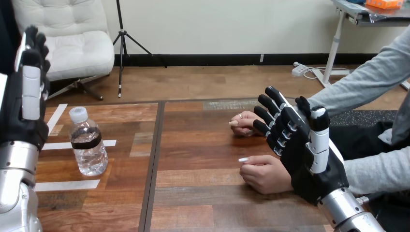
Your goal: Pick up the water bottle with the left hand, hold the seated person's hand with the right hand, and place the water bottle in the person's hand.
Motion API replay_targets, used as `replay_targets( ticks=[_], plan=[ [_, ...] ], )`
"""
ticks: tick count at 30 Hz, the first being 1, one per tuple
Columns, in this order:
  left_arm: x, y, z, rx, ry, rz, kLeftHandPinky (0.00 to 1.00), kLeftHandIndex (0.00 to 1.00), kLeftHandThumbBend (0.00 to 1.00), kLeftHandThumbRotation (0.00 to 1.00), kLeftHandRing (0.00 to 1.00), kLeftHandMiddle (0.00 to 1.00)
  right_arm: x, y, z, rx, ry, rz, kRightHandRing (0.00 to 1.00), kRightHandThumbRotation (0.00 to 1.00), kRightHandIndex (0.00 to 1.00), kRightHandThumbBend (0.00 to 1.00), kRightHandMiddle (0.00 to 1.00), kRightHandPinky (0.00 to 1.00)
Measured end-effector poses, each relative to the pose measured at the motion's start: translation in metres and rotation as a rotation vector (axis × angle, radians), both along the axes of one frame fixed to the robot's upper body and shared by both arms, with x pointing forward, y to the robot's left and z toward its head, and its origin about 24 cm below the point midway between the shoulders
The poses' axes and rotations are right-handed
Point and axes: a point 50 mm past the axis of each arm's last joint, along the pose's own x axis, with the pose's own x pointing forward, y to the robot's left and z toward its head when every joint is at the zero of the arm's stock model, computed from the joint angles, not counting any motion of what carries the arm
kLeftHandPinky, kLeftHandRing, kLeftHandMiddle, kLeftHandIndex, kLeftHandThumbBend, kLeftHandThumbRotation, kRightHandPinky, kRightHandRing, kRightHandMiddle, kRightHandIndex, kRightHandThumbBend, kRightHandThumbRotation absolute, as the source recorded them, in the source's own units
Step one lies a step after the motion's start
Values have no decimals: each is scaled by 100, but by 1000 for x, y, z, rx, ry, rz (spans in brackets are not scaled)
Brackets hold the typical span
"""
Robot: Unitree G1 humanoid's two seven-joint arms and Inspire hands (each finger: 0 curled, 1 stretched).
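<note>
The water bottle (88,143) stands upright on the wooden table (193,203), cap on and a dark band round its middle, apart from both robot hands. To the bottle's left, at the view's edge, the robot's left hand (28,96) is raised well above the table top with its thumb side to the camera. Its fingers (35,46) are straight, point upward and are open. White tape strips (67,185) lie flat on the boards around the bottle: one passes behind its base, one lies nearer the camera, and a slanted one lies farther back on its left. To the bottle's right a dark seam (153,159) runs along the table away from the camera, and past it a stretch of plain wood reaches to the person's two hands. The person's farther hand (245,123) rests on the wood, loosely curled, fingertips turned toward the bottle. The person's nearer hand (265,173) lies closer to the camera, also loosely closed and resting on the table, and the two are apart. On the far side of these from the bottle, the robot's right hand (314,162) is lifted off the table. Its fingers (270,113) are straight and spread, slanting up toward the bottle's side between the person's hands, and its palm covers both wrists from view. Its fingers are curled round neither of the person's hands, and whether it touches either hand or wrist cannot be told.
</note>
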Motion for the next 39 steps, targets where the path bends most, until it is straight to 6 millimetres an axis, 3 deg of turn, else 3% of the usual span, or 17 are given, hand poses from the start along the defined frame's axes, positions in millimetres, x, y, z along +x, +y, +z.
replay_targets(
  ticks=[23, 32, 39],
  plan=[
    [14, 9, -22, 15, 149, 38, 100, 100, 78, 97, 100, 100, 0, 0, 0, -1, -2, 8, 100, 100, 100, 100, 100, 100],
    [20, 9, -28, 14, 206, 50, 100, 100, 72, 96, 100, 100, 0, 0, 0, -1, -2, 10, 100, 100, 100, 100, 100, 100],
    [23, 9, -32, 12, 244, 65, 100, 100, 75, 94, 100, 100, 0, 0, 0, -1, -2, 11, 100, 100, 100, 100, 100, 100]
  ],
)
